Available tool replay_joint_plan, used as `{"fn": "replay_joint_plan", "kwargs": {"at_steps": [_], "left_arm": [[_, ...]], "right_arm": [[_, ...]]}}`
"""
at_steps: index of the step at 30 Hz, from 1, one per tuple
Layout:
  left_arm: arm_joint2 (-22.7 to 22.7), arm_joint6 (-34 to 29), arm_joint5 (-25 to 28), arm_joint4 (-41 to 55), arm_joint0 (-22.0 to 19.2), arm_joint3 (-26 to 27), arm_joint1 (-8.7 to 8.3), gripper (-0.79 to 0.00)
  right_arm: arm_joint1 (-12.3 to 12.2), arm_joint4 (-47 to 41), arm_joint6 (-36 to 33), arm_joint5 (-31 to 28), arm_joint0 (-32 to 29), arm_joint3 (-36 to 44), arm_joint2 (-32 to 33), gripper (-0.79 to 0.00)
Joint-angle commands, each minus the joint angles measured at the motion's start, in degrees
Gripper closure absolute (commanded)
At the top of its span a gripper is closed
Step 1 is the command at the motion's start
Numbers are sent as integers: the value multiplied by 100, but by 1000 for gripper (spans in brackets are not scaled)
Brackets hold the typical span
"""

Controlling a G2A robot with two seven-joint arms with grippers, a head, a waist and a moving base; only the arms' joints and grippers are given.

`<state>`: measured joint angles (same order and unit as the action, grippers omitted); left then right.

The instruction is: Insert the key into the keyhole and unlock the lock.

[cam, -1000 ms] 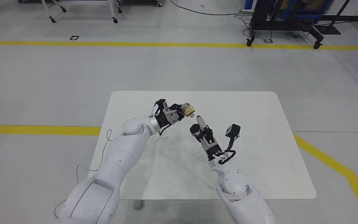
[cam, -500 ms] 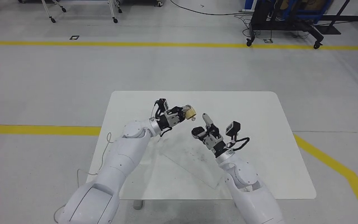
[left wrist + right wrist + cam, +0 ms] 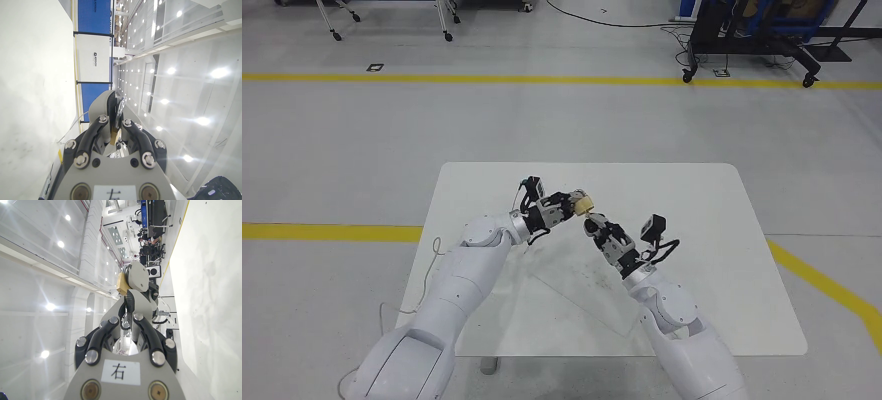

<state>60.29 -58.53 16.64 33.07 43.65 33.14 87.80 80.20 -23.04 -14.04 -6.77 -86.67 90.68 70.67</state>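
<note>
Our left gripper point(image 3: 115, 113) gripped the lock point(image 3: 114, 136); our right gripper point(image 3: 127, 303) was clenched. We saw its tip just beside the lock.

The white table point(image 3: 712, 200) has rounded corners and faint smudges

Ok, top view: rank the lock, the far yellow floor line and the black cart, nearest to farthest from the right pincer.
1. Lock, just off the right pincer, held by the left pincer.
2. Far yellow floor line, beyond the table.
3. Black cart, past that line, to the right.
</note>
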Motion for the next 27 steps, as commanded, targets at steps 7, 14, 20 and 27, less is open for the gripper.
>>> {"fn": "replay_joint_plan", "kwargs": {"at_steps": [7,14,20,27], "left_arm": [[-7,-50,54,-56,5,21,0,0],[13,-127,176,-52,29,41,-6,0],[41,-81,363,-58,60,70,-10,0],[69,53,534,-69,109,128,-11,0]], "right_arm": [[5,-169,102,154,-4,22,5,-49],[15,-1301,-337,869,147,-95,129,0],[-3,-2494,-895,1627,256,-315,404,0],[-42,-3411,-1514,2349,378,-613,639,0]]}}
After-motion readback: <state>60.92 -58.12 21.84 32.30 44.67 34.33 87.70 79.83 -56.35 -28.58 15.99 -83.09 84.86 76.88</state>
